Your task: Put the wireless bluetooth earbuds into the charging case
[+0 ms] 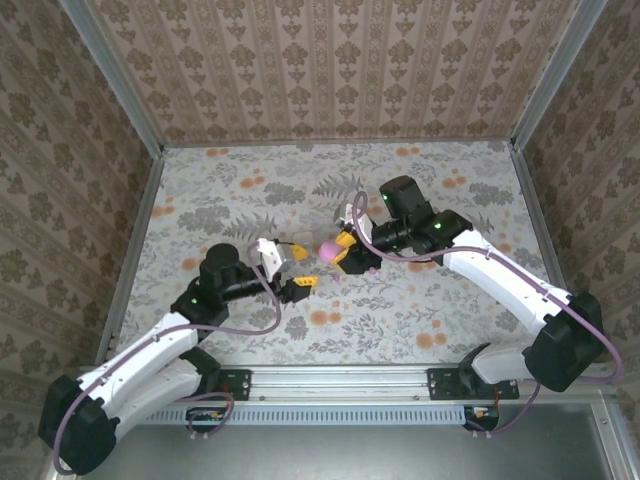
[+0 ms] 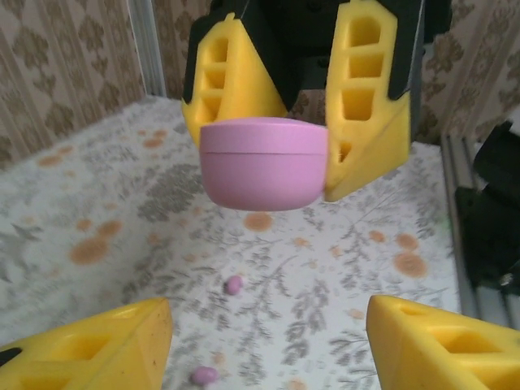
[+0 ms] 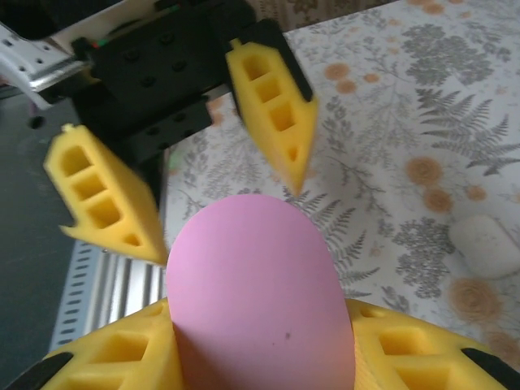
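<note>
My right gripper (image 1: 342,253) is shut on a pink charging case (image 1: 327,248), held above the middle of the table. In the right wrist view the case (image 3: 260,292) sits between my own yellow fingers (image 3: 406,349). Its lid is closed, with the seam showing in the left wrist view (image 2: 264,162). My left gripper (image 1: 287,268) faces it from the left, open with nothing between its fingers (image 2: 97,341). Two magenta-pink earbuds (image 2: 233,284) (image 2: 203,375) lie on the tablecloth below, one farther and one nearer to me.
A white rounded object (image 3: 485,244), like a second case, lies on the flowered cloth beyond the pink case. Patterned walls close off the table's back and sides. The metal rail (image 1: 340,380) runs along the near edge.
</note>
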Motion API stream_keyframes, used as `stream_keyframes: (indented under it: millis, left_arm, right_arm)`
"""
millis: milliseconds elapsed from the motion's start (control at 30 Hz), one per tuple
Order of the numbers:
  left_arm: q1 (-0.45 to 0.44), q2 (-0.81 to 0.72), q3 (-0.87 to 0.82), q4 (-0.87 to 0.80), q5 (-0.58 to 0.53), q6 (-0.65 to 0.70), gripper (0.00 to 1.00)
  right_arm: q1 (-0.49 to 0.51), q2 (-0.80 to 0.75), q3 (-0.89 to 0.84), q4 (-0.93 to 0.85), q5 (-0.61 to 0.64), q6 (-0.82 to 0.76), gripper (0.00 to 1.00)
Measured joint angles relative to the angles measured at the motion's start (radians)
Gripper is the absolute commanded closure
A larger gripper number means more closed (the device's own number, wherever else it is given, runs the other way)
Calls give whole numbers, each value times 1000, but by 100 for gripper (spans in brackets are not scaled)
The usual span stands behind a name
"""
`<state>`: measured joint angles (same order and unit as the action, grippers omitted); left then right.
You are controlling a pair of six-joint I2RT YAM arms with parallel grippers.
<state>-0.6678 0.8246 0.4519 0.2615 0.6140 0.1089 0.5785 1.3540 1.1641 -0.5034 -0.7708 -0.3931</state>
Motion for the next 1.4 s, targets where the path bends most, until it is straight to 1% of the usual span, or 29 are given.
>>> stream_keyframes:
  millis: [100,167,300,400,433,467,567,667,767,867,933,1000,1100,1200,1300,1400]
  left_arm:
    - [2,21,0,25,19,74,35]
    - [1,40,1,41,39,92,35]
    - [1,72,18,46,72,102,35]
    - [1,79,38,47,89,102,36]
    - [0,80,43,48,94,101,37]
    - [0,80,47,48,99,101,41]
    - [-1,77,68,8,85,110,41]
    - [2,22,63,-40,15,117,40]
    - [2,-90,11,-48,-75,106,41]
    - [2,-232,-67,-53,-194,85,42]
    - [2,-344,-118,-62,-293,71,44]
    - [2,-439,-147,-92,-384,63,45]
    - [2,-556,-159,-139,-509,56,46]
    - [2,-612,-159,-170,-598,48,46]
    - [2,-615,-159,-188,-649,44,46]
    - [2,-615,-159,-209,-680,41,46]
  right_arm:
    - [0,0,0,-27,-26,-1,60]
    - [0,0,0,-35,-36,-4,60]
    - [0,1,0,-52,-46,-13,59]
    - [0,1,0,-51,-47,-24,59]
    - [0,1,0,-51,-47,-27,59]
    - [0,1,0,-51,-47,-27,59]
    - [0,6,0,-51,-44,-34,59]
    - [8,41,-8,-51,-1,-34,59]
    - [48,112,-47,-50,81,-29,59]
    - [129,211,-76,-46,169,-21,60]
    - [187,288,-85,-37,220,-19,60]
    - [233,345,-91,-9,269,-15,59]
    - [286,391,-100,44,350,-5,59]
    - [320,403,-109,108,433,1,59]
    - [341,418,-121,177,500,5,58]
    - [350,439,-150,252,542,10,58]
